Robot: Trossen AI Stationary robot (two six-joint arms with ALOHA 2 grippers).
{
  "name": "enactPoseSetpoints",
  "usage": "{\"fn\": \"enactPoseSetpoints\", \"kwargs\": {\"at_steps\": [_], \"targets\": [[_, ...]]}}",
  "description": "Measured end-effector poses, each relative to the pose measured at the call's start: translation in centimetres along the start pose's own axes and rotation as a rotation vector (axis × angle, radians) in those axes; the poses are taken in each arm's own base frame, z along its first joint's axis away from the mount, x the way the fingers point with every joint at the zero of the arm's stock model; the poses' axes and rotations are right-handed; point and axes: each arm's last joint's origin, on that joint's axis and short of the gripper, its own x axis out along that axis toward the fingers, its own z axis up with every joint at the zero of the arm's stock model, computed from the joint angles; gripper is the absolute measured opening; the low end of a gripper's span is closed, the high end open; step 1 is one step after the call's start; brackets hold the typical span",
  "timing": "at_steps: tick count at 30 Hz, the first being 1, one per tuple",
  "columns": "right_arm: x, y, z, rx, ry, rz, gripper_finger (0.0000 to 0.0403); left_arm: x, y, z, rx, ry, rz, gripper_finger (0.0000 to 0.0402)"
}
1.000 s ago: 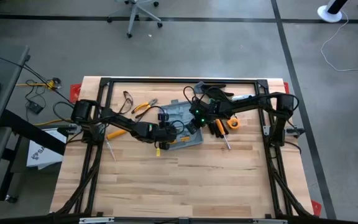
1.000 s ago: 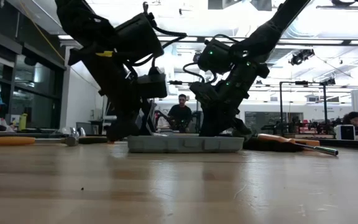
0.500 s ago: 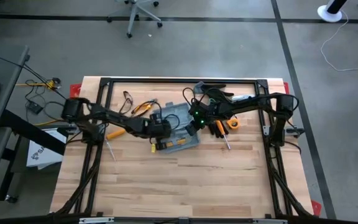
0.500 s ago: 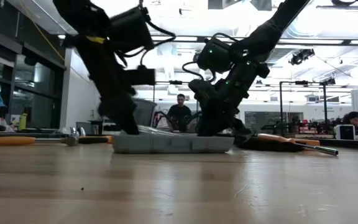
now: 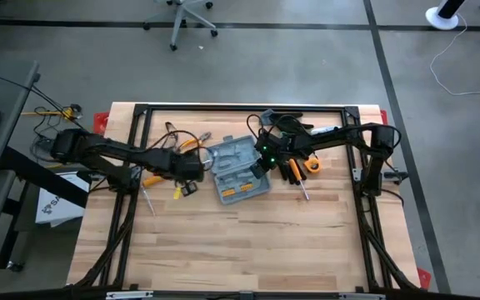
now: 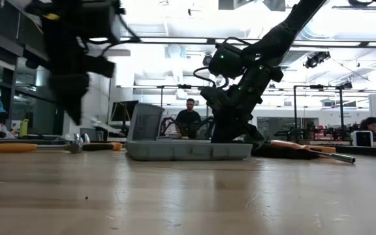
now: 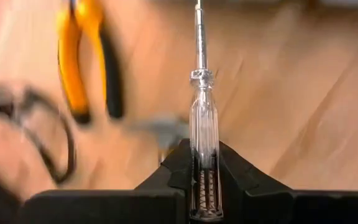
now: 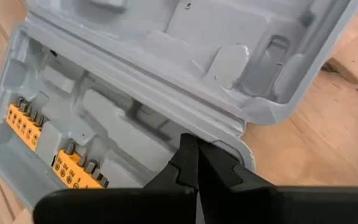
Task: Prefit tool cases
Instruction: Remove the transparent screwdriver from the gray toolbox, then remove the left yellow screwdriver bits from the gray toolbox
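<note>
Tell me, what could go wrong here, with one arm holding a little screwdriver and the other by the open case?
The left gripper pinches the clear screwdriver only near its handle end, so it might swing or slip out. The right gripper rests shut on the edge of the case; if it lets go or shifts, the case could slide or its lid drop. Pliers lie nearby and could be bumped.

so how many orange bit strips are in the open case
2, both in the tool case base: one orange bit strip near its outer corner, the other beside it, nearer the right gripper. None looks hidden.
</note>
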Motion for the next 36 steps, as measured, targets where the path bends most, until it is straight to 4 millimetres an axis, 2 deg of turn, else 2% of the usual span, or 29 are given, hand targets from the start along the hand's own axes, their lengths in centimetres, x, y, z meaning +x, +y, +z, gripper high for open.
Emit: {"fn": "enactPoseSetpoints", "kwargs": {"at_steps": [7,13,16,22,27,36], "targets": [[0.0,0.0,0.0,-0.001,-0.001,0.001,0.0,-0.6,0.2,-3.3,-0.132,0.08,-0.155,0.0029],[-0.4,0.2,0.1,-0.01,-0.007,0.008,0.0,-0.8,0.0,-4.9,-0.202,0.073,-0.155,0.0108],[-1.0,0.4,0.3,-0.018,-0.022,0.02,0.0,-0.9,0.0,-5.2,-0.23,0.066,-0.139,0.0134],[-2.4,0.9,0.6,-0.034,-0.05,0.042,0.0,-1.0,-0.2,-5.3,-0.248,0.043,-0.126,0.0149],[-2.6,1.8,0.0,-0.069,-0.027,0.075,0.0,-1.0,-0.6,-4.7,-0.273,-0.012,-0.165,0.015],[-2.5,4.7,-2.2,-0.162,0.034,0.131,0.0,-2.0,-2.1,-1.9,-0.301,-0.314,-0.33,0.0151]]}}
